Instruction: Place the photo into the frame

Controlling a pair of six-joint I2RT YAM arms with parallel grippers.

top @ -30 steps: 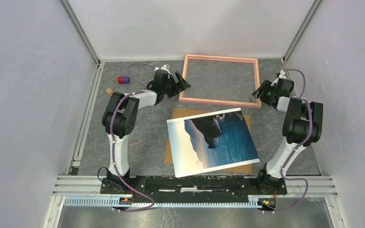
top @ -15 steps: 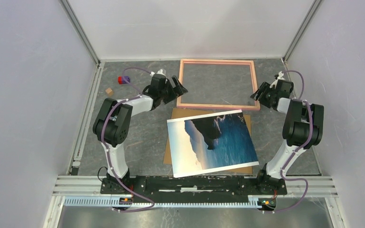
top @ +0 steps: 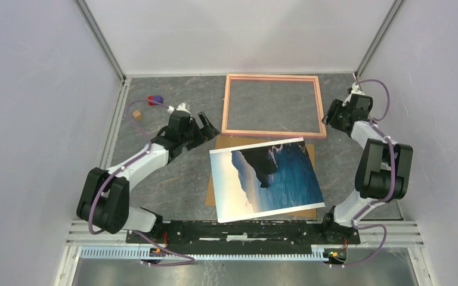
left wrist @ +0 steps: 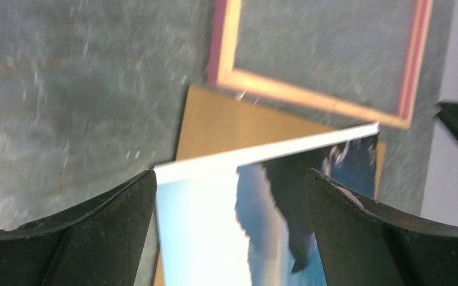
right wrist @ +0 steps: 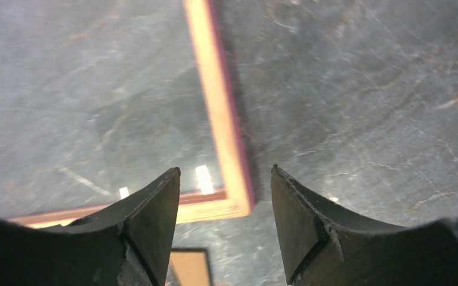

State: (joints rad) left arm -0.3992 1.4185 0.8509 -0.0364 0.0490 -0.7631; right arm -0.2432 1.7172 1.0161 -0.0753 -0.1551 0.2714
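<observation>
Left gripper [left wrist: 229, 174] and right gripper [right wrist: 225, 171] both gape, empty. The photo [left wrist: 203, 232] corner lies below the left jaws (pinch gently; paper creases).

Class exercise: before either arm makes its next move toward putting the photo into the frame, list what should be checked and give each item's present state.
1. Left fingers open and holding nothing: ok.
2. Right fingers open and holding nothing: ok.
3. Photo lying free, picture side up, on the backing board: ok.
4. Photo edges parallel to the frame: not ok, skewed.
5. Frame lying flat, opening uncovered: ok.
6. Frame's back side facing up: cannot tell.
</observation>
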